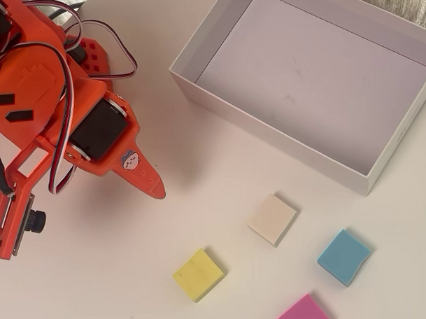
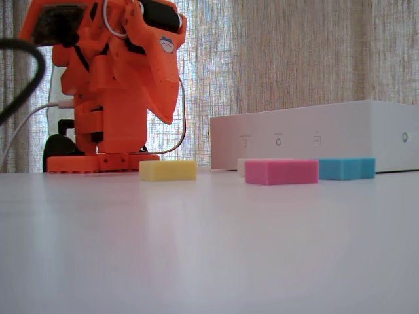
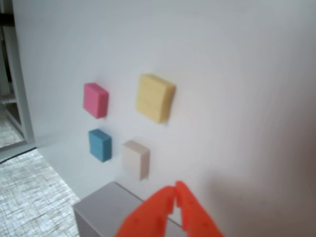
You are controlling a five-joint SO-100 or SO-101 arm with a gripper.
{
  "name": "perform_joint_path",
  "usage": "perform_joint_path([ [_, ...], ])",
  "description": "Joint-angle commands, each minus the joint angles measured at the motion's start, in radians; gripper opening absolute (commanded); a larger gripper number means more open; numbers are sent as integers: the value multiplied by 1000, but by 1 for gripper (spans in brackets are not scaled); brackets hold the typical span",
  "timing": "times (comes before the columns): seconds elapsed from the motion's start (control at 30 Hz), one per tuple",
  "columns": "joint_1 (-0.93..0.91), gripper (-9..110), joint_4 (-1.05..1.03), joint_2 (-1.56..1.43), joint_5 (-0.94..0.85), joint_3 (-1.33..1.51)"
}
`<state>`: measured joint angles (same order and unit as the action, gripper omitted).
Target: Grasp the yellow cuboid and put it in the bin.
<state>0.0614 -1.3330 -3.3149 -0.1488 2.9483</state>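
Pink block (image 2: 281, 172): nearest item in the fixed view, flat on the white tabletop (image 2: 209, 248), lower right of centre; cut by the bottom edge in the overhead view (image 1: 303, 312); upper left in the wrist view (image 3: 96, 99).

Yellow cuboid (image 2: 168, 170): flat on the tabletop, left of the pink block in the fixed view, apart from all else; lower centre of the overhead view (image 1: 197, 274); upper centre of the wrist view (image 3: 155, 97). Untouched, well clear of the jaws, outside the bin.

Blue block (image 1: 343, 256): lower right of the overhead view; right of the pink block in the fixed view (image 2: 347, 168).

Cream-white block (image 1: 272, 219): centre of the overhead view, between the yellow cuboid and the bin; mostly hidden behind the pink block in the fixed view.

Bin (image 1: 268, 136): white box, pale lavender floor, upper right of the overhead view; long white wall at right in the fixed view (image 2: 314, 140). Nothing inside.

Orange arm (image 1: 51, 123): left side of the overhead view, raised above the tabletop; upper left in the fixed view (image 2: 111, 78). Jaws (image 3: 176, 190) at bottom centre of the wrist view, tips pressed together, holding nothing.

Curtain (image 2: 294, 59): woven, beige, farthest back in the fixed view.
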Motion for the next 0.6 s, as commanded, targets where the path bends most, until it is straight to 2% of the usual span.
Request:
perform_joint_path([
  [0.0, 9, -8, 2, 6, -15, -3],
  [0.47, 9, -8, 2, 6, -12, -3],
  [0.57, 8, 0, 3, 6, -12, -3],
])
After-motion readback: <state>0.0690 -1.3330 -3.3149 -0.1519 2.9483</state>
